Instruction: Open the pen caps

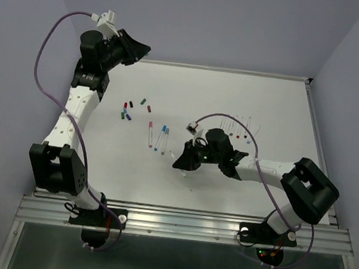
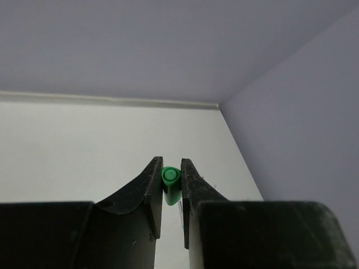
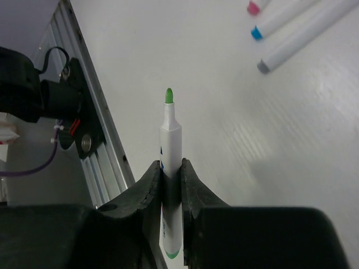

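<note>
Beyond the loose cap cluster (image 1: 130, 111), over the worktop (image 1: 248, 97) far-left corner, left pincer (image 2: 171, 163) is clamped on 1 green cap (image 2: 171, 180). Right of that cluster, right pincer (image 3: 171, 167) grips uncapped green pen (image 3: 170, 131); 3 pens (image 1: 150, 134) lie between.

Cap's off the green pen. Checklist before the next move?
1. Separation: green cap clear of green pen, tip bare: ok.
2. Hold: left gripper shut on green cap: ok.
3. Hold: right gripper shut on green pen's barrel: ok.
4. Drop spot: loose caps in the top view: ok.
5. Next target: three pens near right gripper capped: ok.
</note>
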Available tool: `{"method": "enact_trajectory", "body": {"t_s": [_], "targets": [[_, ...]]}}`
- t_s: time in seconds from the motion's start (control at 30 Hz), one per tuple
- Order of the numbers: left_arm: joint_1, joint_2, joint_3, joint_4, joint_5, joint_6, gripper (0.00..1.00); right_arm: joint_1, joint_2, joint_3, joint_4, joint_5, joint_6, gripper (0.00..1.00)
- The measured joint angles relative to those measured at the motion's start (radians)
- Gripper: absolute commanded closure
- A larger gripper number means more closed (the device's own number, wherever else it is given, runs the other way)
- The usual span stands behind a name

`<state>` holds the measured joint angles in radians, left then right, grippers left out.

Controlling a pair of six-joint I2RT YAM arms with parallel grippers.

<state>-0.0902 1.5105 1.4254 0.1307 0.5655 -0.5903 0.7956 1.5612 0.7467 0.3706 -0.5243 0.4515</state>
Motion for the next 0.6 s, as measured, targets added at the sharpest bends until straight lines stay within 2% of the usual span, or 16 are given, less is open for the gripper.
{"method": "enact_trajectory", "body": {"t_s": [0.1,0.23,0.4,0.53,0.6], "targets": [[0.044,-0.007,0.04,0.034,-0.042,0.008,1.0,0.002,-0.019,-0.036,-0.028,0.008,0.028,0.99],[0.045,-0.021,0.004,0.032,-0.084,0.021,1.0,-0.011,-0.084,-0.008,-0.066,0.089,0.04,0.99],[0.039,-0.017,-0.084,-0.104,-0.237,0.048,1.0,-0.099,-0.081,0.094,-0.151,0.235,0.063,0.99],[0.04,0.042,-0.104,-0.188,-0.313,0.067,1.0,-0.213,-0.042,0.161,-0.278,0.453,0.073,0.99],[0.04,0.082,-0.109,-0.222,-0.343,0.074,1.0,-0.236,-0.027,0.179,-0.314,0.51,0.072,0.98]]}}
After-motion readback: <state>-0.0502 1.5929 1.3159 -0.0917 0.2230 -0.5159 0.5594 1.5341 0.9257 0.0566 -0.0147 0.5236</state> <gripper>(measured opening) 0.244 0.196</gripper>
